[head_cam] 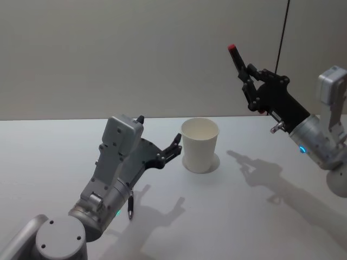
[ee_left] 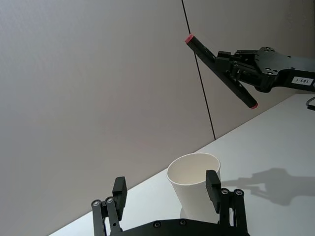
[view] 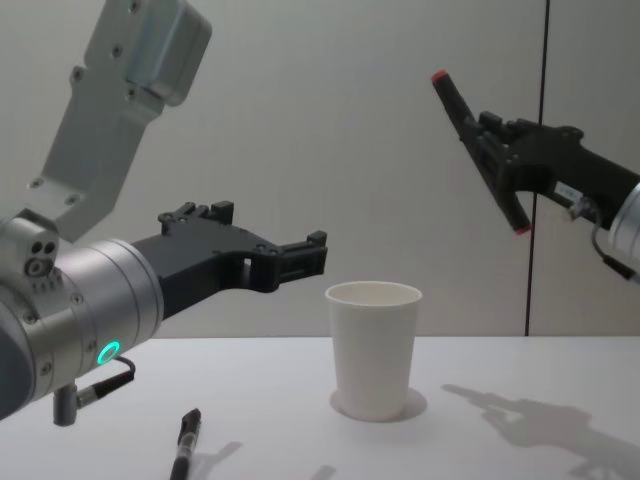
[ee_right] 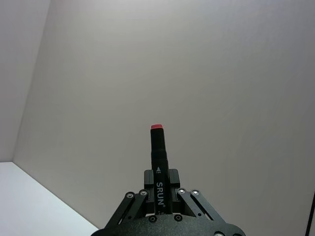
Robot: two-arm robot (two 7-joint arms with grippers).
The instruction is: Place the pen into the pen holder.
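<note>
Carrying step: right pincer (head_cam: 248, 76) clamped on the pen (head_cam: 236, 58), high and right of the pen holder (head_cam: 199, 145) standing on the tabletop (head_cam: 233, 227). Left pincer (head_cam: 160, 134) wide open, empty, beside it. Next: centre over rim, tilt pen down, release.

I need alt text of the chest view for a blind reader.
The right claw holds a black pen with red ends, tilted, high to the right of the white paper-cup pen holder. The open left claw hovers left of it; another pen lies on the table.
</note>
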